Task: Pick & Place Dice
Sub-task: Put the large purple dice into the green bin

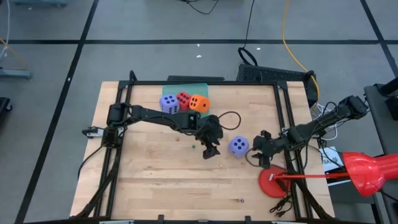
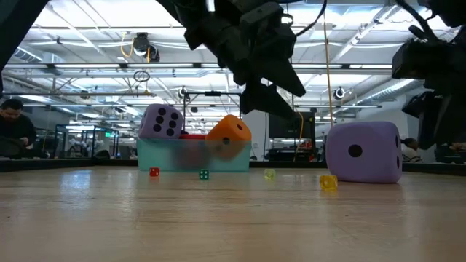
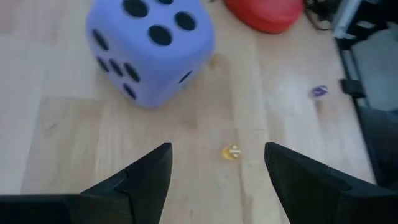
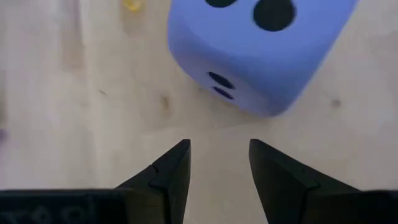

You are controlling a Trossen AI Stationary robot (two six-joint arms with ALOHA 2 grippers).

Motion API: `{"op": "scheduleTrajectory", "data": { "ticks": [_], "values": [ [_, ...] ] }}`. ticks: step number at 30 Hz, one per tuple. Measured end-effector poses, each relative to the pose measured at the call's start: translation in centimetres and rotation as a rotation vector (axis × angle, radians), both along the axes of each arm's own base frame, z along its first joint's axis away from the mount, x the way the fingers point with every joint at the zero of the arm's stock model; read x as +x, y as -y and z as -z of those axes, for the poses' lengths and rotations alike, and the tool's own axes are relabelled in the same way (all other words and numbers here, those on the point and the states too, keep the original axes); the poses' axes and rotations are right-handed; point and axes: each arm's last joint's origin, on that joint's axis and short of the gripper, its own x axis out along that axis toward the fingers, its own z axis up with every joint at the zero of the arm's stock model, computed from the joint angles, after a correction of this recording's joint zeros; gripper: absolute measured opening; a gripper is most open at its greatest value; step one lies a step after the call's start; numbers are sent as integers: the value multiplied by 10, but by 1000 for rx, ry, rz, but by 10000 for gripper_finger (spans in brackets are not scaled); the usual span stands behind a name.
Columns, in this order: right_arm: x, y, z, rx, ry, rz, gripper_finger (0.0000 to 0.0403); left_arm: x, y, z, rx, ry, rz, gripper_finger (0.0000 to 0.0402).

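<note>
A purple-blue die rests on the table right of centre, also seen in the low view. My left gripper hovers open just to its left, with the die beyond its fingertips. My right gripper stands open just to the die's right, and the die lies ahead of its fingers. At the far middle a second purple-blue die, a red die and an orange die sit in a row at the near edge of the teal-green tray. The orange die is tilted.
Tiny dice lie scattered on the wood: a yellow one, a purple one, and a red one and a green one before the tray. A red disc and a red funnel-shaped thing sit at the right edge. A black cable loops by the left arm.
</note>
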Motion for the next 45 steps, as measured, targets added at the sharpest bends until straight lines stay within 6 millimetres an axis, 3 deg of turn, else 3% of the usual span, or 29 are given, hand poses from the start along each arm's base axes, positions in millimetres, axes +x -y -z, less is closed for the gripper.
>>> {"op": "scheduleTrajectory", "data": {
  "ticks": [8, 14, 21, 25, 29, 35, 45],
  "values": [
    [-4, 6, 3, -232, -11, -75, 153, 1, 0, 2, 7, 16, 58, 267],
    [-2, 15, 3, -257, -28, -47, 153, 1, -8, 4, 96, 11, 7, 267],
    [4, 24, 1, -265, 1, -5, 153, 3, -21, 40, 168, -112, -36, 267],
    [9, 25, -1, -180, 33, -21, 153, 5, -21, 57, 157, -147, -36, 267],
    [10, 24, -1, -86, 25, -64, 153, 8, -12, 53, 169, -121, -36, 267],
    [10, 24, -1, -77, 22, -61, 153, 15, -1, 37, 176, -46, -31, 267],
    [10, 24, -1, -59, 20, -36, 153, 19, 4, 35, 179, -19, -70, 267]
  ]
}}
